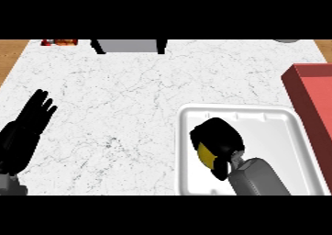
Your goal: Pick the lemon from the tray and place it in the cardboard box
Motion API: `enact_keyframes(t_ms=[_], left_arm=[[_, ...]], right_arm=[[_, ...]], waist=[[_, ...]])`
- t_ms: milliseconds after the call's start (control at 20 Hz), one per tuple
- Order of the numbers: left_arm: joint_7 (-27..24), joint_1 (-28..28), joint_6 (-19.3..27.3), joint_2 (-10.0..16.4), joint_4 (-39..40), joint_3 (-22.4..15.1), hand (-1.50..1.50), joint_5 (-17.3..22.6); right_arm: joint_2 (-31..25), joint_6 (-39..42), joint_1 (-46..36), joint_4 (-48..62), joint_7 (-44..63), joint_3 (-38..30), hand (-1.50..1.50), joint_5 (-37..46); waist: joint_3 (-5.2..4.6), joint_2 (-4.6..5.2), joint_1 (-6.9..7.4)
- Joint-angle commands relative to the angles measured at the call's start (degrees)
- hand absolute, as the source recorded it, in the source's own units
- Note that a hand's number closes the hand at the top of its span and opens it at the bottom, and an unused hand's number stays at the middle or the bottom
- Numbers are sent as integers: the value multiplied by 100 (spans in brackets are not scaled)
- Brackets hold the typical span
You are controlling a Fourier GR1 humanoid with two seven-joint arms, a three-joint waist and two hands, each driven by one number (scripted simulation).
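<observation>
The right hand [216, 135] is inside the white tray [290, 137] at the lower right of the marble counter [121, 101], its black fingers curled down and round the lemon [205, 156]. Most of the fruit is hidden under the hand. Only a yellow patch shows at the hand's lower left side, between the curled fingers and the thumb, so the lemon sits right under the palm and is enclosed by the grip. It is in the left half of the tray, near the left rim. Whether it rests on the tray's floor or is held just above it cannot be told from this steep view. The grey forearm [258, 180] comes up from the lower edge across the tray's near rim and meets the hand at the wrist.

Just to the right of the tray stands the red box [311, 92], running along the right edge of the view. Its near wall lies close beside the tray's right rim, and its far end reaches beyond the tray's top edge. The lemon and the hand are well apart from it, with the bare right half of the tray between them.

The left hand [30, 121] rests at the left edge of the counter — open, fingers straight and pointing up and slightly right, holding nothing.

At the far edge of the counter sits a grey block with black sides [128, 46], and left of it is a small red and orange item [59, 42] too small to identify.
</observation>
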Motion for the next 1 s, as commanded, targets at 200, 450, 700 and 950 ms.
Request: enact_keyframes(t_ms=[200, 450, 700, 950], left_arm=[[-82, 23, 5, 16, -6, 66, 0, 3], [26, -386, -62, 129, 283, 87, 0, 60], [-5, -333, -52, 81, 370, 101, 0, 36], [-226, -338, -36, 107, 510, 153, 0, -85]], right_arm=[[297, -538, -498, 819, 2683, -2923, 150, -197], [215, -1070, -1815, 1645, 3685, -3355, 150, 186], [39, -1525, -2226, 1577, 3667, -3092, 150, 409], [-48, -1150, -2922, 584, 4318, -2795, 150, 798]], waist=[[1, 77, -63], [-1, 50, 106], [-2, -3, 42], [-9, -16, 2]])
